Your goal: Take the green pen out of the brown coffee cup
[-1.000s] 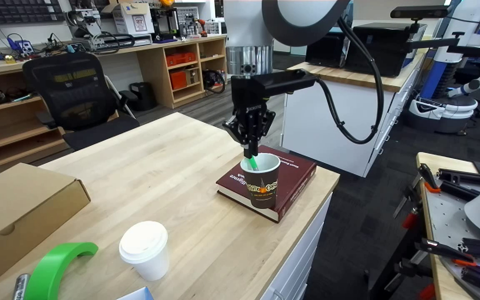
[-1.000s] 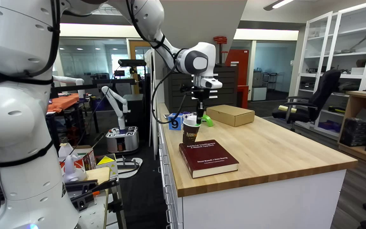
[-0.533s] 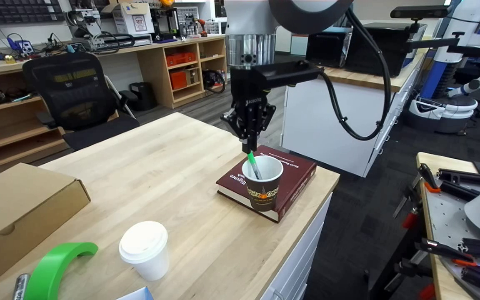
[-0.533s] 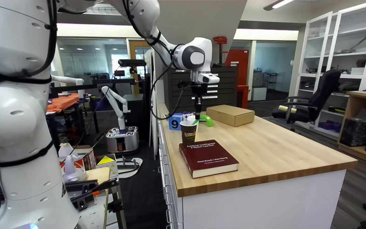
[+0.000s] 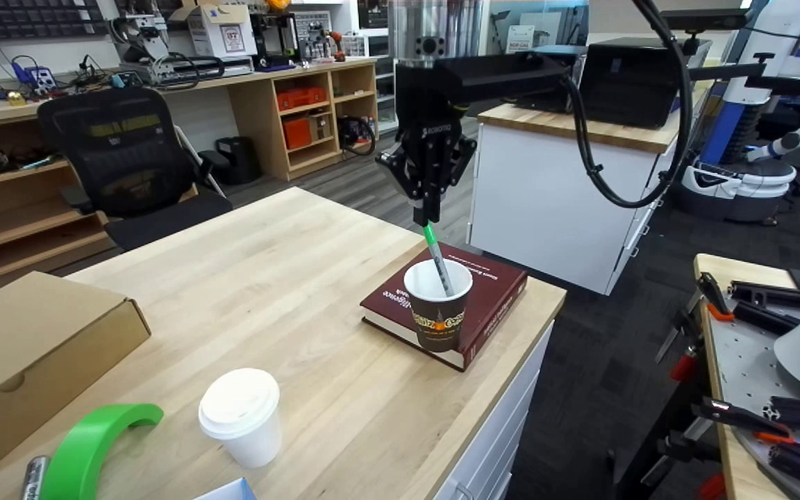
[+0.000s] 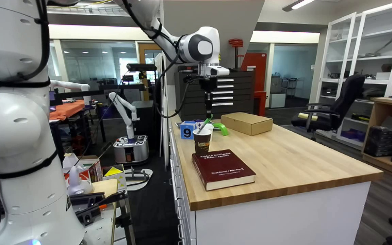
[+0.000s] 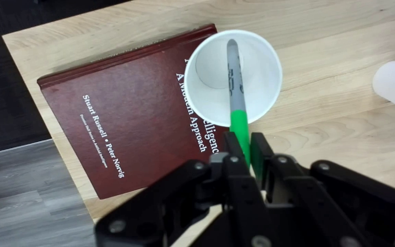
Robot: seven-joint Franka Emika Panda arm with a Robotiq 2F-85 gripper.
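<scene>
The green pen (image 5: 443,262) has a green cap and a grey body. My gripper (image 5: 427,217) is shut on the cap, a little above the cup. The pen hangs tilted, its lower end inside the mouth of the brown coffee cup (image 5: 437,326). The cup stands upright on the book and is white inside. In an exterior view the gripper (image 6: 209,114), pen (image 6: 202,126) and cup (image 6: 202,143) show too. In the wrist view the fingers (image 7: 243,139) flank the green cap; the pen's grey end (image 7: 235,75) lies over the cup's white inside (image 7: 261,75).
A dark red book (image 5: 497,288) lies at the table's corner under the cup. A white lidded cup (image 5: 240,410), a green curved object (image 5: 87,448), a grey marker (image 5: 35,478) and a cardboard box (image 5: 39,347) stand farther along. A blue box (image 6: 187,130) stands behind the brown cup.
My gripper has risen with the pen, so more of its grey body shows above the rim. The cup, slightly tilted a second ago, now stands upright.
</scene>
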